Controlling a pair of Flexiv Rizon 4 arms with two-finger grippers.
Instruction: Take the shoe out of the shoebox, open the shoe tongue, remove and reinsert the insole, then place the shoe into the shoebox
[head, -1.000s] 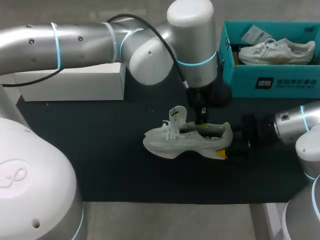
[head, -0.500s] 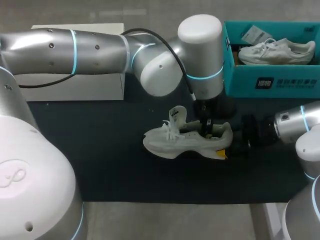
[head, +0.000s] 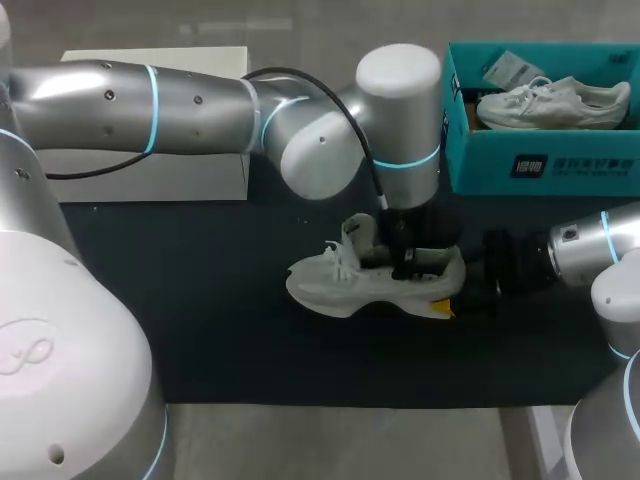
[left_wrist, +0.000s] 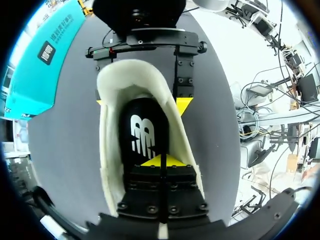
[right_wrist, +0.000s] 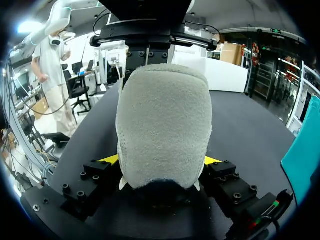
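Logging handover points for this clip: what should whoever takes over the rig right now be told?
Right claw: shut on the heel of the pale grey-white sneaker, which lies on the dark mat outside the teal cardboard shoebox.
Left claw: down inside the sneaker's opening, over the black insole; grip not visible.
Done: sneaker out, tongue up.
Left: remove and reinsert insole, then box the sneaker beside the second white shoe.

Head view: fixed, high behind robot, looking down on whole dark tabletop (head: 200, 330), distant. Left wrist view: very close, aimed straight down into shoe (left_wrist: 107, 150) opening. Right wrist view: very close, low along tabletop, facing shoe's heel end-on. All three views share shoe.
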